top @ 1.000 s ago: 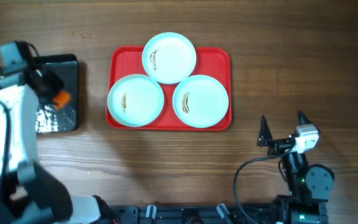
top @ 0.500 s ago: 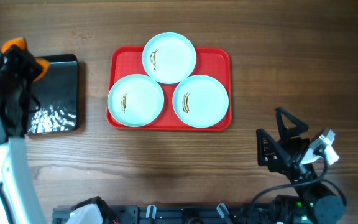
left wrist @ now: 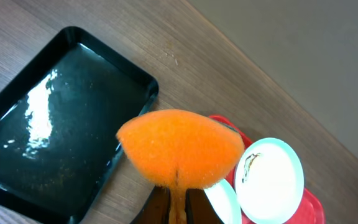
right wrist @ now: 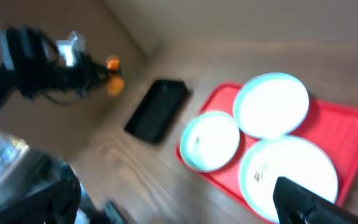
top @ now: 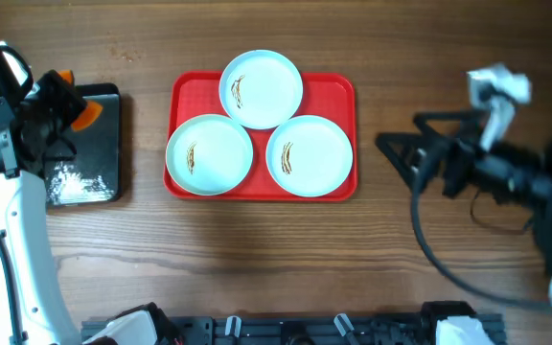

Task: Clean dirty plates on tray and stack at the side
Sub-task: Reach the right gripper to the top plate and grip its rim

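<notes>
Sponge (left wrist: 179, 149): pinched in left tool (left wrist: 178, 202), lifted over black tray (top: 103, 144), left of red tray (top: 341, 88).
Right tool (top: 398, 136): spread, now right of red tray.
Plates (top: 262, 88): smeared; wiping next.

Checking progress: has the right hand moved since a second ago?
Yes. Overhead, the right hand shifted from below the red tray's lower edge to beside it.

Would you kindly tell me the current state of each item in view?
Back plate: smeared.
Left plate: smeared.
Right plate: smeared.
Red tray: carrying all three plates.
Orange sponge: held aloft, gripped.
Left gripper: shut on orange sponge.
Right gripper: open, empty.
Black tray: flat, glossy.
</notes>
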